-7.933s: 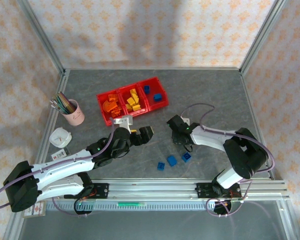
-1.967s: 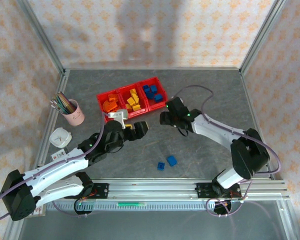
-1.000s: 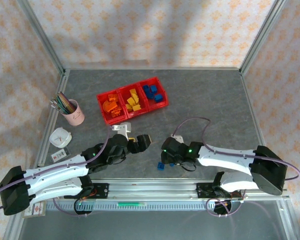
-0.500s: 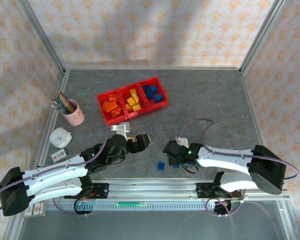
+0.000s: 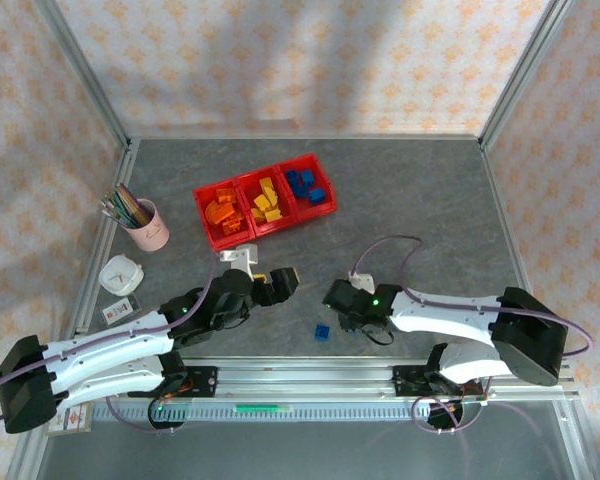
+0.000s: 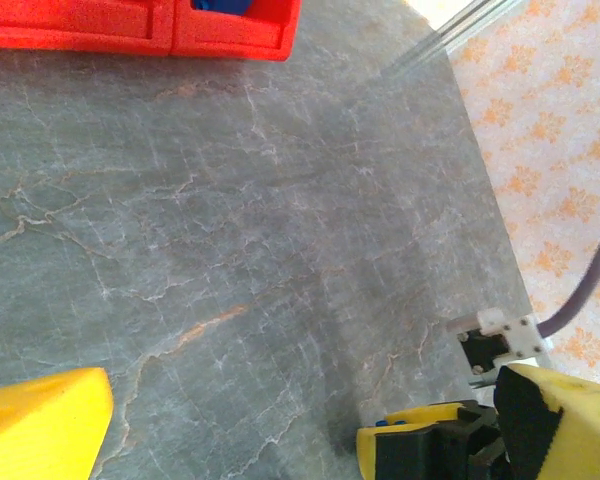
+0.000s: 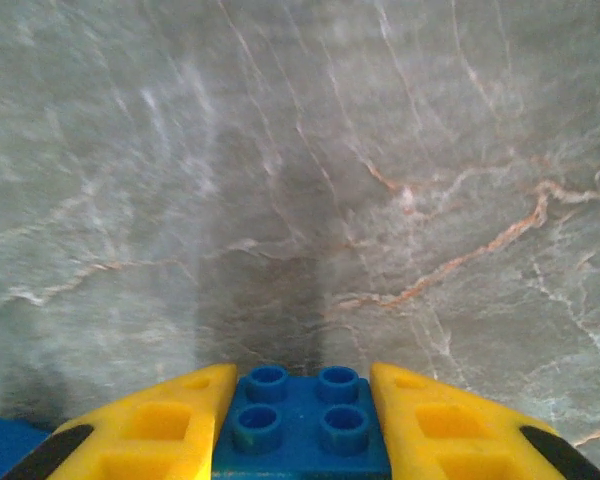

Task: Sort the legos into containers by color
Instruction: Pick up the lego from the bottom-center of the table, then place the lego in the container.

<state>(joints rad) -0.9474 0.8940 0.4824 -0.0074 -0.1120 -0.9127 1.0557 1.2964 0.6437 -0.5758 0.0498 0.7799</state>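
The right gripper (image 7: 300, 385) is clamped on a blue lego (image 7: 298, 425) low over the table (image 7: 300, 150), well apart from the containers (image 5: 280, 225); the left gripper (image 6: 305, 385) stands wide, empty. Held only at the jaw tips, the lego may slip during a fast swing.

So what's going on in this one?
Two arms are sorting bricks into the red bins by colour. The right gripper has its jaws shut on a blue brick near the front of the table. The left gripper hangs open over bare table, holding nothing. Orange bricks, yellow bricks and blue bricks already sit in separate compartments; one loose brick, also blue, lies on the table.
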